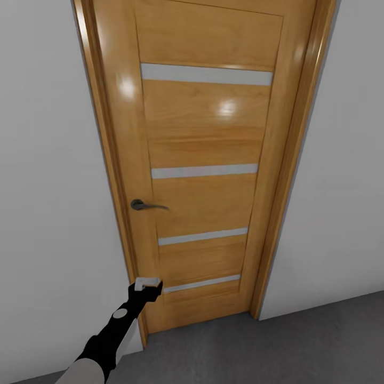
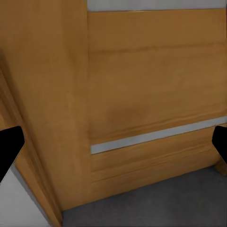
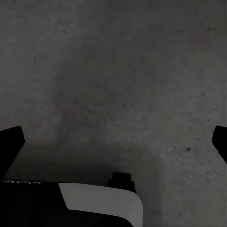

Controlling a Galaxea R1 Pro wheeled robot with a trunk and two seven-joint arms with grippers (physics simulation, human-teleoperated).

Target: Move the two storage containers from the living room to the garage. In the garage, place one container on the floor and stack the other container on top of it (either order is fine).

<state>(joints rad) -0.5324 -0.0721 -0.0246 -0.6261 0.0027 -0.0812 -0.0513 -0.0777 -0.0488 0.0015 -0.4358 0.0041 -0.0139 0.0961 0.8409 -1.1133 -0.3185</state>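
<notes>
The two storage containers are out of view. My left arm reaches forward and down, and my left gripper (image 1: 148,284) hovers close to the lower left corner of a shut wooden door (image 1: 208,133). In the left wrist view the left gripper (image 2: 113,146) is open, with its dark fingertips (image 2: 9,147) far apart and bare door panel between them. My right gripper (image 3: 113,142) is open too and points down at the rough dark-grey floor (image 3: 123,85), holding nothing.
The door has grey horizontal strips and a dark lever handle (image 1: 144,205) on its left side. A wooden frame (image 1: 290,160) and pale walls (image 1: 48,160) flank it. Grey floor (image 1: 256,346) lies in front. Part of my own base (image 3: 101,201) appears below the right gripper.
</notes>
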